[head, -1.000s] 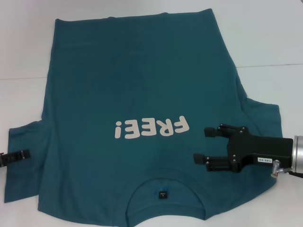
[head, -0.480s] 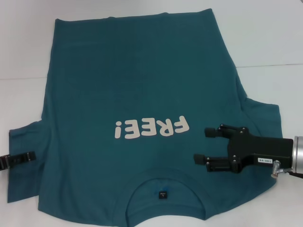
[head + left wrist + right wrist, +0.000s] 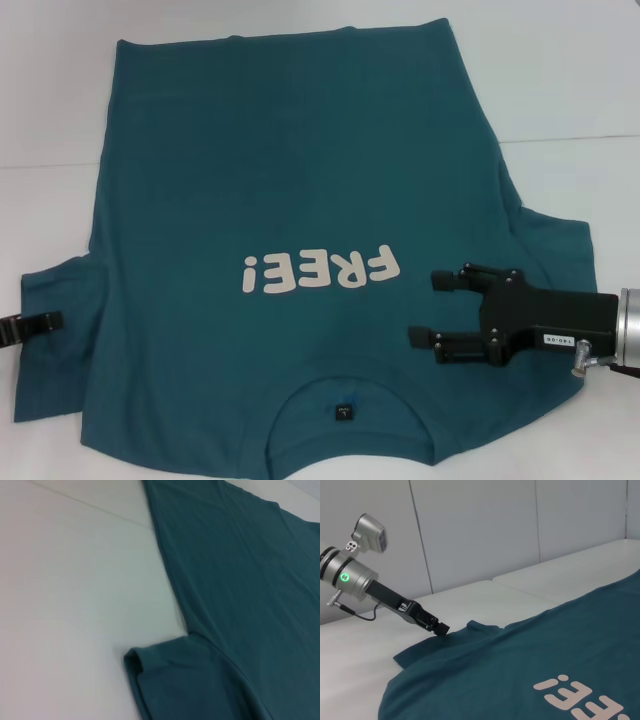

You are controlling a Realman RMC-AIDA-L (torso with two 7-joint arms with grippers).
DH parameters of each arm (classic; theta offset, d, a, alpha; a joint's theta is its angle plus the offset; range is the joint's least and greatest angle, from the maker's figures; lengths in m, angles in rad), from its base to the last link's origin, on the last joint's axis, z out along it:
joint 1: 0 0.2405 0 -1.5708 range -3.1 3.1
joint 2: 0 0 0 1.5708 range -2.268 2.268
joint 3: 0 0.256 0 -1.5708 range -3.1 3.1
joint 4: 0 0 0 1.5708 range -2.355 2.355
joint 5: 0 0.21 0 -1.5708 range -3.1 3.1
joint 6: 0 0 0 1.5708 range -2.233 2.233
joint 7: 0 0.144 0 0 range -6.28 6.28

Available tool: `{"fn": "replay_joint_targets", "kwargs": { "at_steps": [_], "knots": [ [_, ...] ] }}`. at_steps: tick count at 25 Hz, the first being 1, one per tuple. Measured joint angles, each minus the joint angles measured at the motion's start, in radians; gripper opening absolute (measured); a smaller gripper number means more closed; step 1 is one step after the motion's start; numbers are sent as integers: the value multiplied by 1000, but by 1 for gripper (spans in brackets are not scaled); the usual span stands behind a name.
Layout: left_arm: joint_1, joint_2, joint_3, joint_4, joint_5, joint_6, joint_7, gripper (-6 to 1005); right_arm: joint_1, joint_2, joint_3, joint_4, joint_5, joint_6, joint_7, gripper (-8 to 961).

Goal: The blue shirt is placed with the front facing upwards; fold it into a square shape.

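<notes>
At the far left edge of the head view, about two thirds of the way down, the left gripper shows only as a dark tip lying at the hem of the shirt's left sleeve; in the right wrist view the same gripper sits with its tip touching the sleeve edge, but whether its fingers are spread or pinching the cloth cannot be told. The blue shirt fills the middle of the head view, spread flat and front up on the white table, its hem toward the top of the frame and its collar at the bottom centre with a small dark label inside. The cream "FREE!" lettering reads upside down just below the centre. In the left wrist view the left sleeve lies in the lower middle, its hem slightly curled up off the table. At the lower right of the head view the right gripper hovers over the shirt's right shoulder area — its two black fingers spread apart, holding nothing.
</notes>
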State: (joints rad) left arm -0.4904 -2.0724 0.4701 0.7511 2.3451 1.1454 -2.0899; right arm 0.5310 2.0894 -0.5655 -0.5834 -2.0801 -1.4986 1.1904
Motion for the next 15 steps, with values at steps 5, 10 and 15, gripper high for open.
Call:
{"fn": "replay_joint_targets", "kwargs": {
  "at_steps": [5, 10, 15],
  "knots": [
    [-4, 0, 1, -8, 4, -11, 20, 448, -3, 0, 2, 1, 0, 0, 0, 930],
    [-6, 0, 3, -20, 6, -20, 39, 217, -4, -2, 4, 2, 0, 1, 0, 930],
    [-8, 0, 18, -21, 8, -20, 53, 53, 0, -2, 5, 2, 0, 1, 0, 930]
  ]
}}
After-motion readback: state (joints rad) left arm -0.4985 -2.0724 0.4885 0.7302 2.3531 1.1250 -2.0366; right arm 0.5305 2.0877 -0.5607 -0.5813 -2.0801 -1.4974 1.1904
